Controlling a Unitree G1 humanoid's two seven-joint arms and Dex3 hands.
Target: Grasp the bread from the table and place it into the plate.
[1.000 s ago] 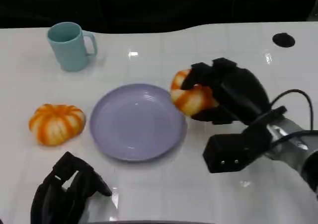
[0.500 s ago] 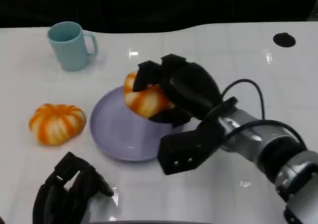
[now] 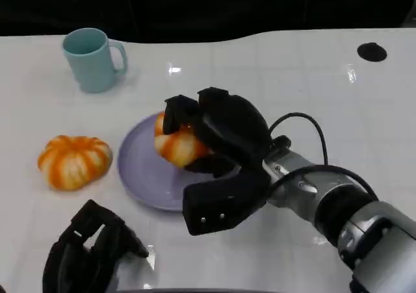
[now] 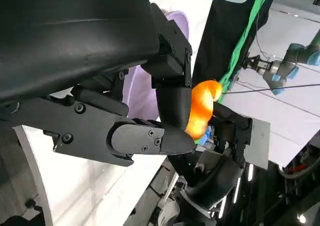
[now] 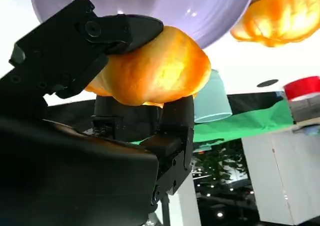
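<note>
My right hand point(image 3: 224, 127) grips an orange-and-white striped bread point(image 3: 174, 145) and holds it just above the left-centre of the purple plate point(image 3: 140, 169). In the right wrist view the bread point(image 5: 155, 68) sits between black fingers point(image 5: 90, 40), close over the plate point(image 5: 150, 3). A second striped bread point(image 3: 73, 161) lies on the table left of the plate. My left hand point(image 3: 88, 247) rests low at the front left, holding nothing, fingers closed. The left wrist view looks past the left hand point(image 4: 150, 136) to the held bread point(image 4: 202, 108).
A teal mug point(image 3: 91, 59) stands at the back left of the white table. A black round mark point(image 3: 371, 52) is at the back right. My right forearm and its cable cross the table right of the plate.
My right hand has carried the bread leftward from beside the plate's right rim to over the plate, and lowered it. The left hand, the other bread and the mug have stayed put.
</note>
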